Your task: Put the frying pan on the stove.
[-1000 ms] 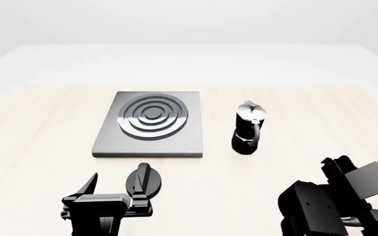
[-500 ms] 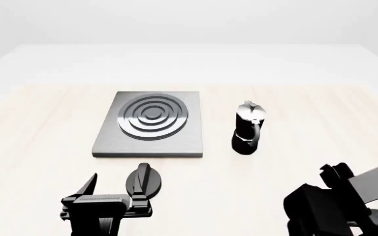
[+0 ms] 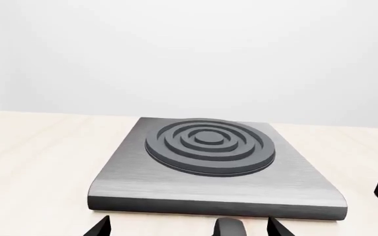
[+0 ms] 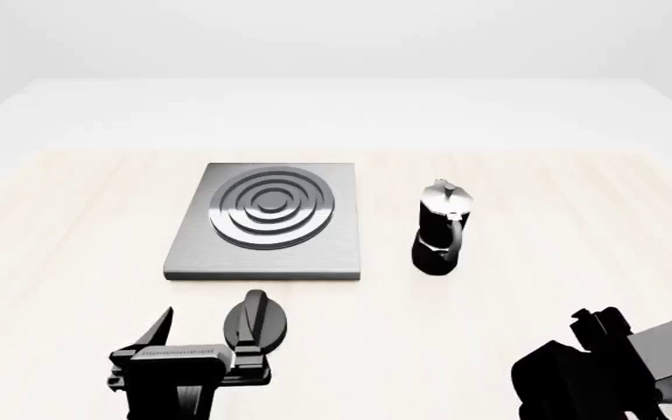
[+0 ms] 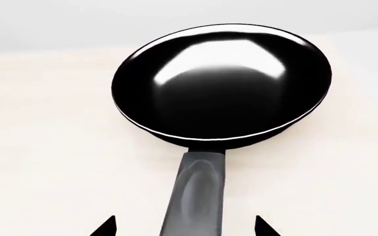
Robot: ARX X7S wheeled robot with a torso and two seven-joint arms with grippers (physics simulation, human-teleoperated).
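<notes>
The frying pan [image 5: 222,83], glossy black with a shiny interior, lies on the table in the right wrist view. Its long handle [image 5: 199,191] runs back between my right gripper's [image 5: 183,228] two fingertips. The jaws are open, with a gap on both sides of the handle. The head view shows just a sliver of the pan at the right edge. The stove [image 4: 269,219], a grey plate with dark rings, lies at centre left, and also shows in the left wrist view [image 3: 208,162]. My left gripper [image 3: 189,231] is open and empty, short of the stove's near edge.
A black-and-silver moka pot [image 4: 441,229] stands to the right of the stove. A small black knob [image 4: 255,319] lies in front of the stove, next to my left gripper [image 4: 202,341]. My right arm [image 4: 616,372] fills the lower right corner.
My right arm has sunk lower and shifted right in the head view. The left arm, stove, knob and moka pot have not moved.
</notes>
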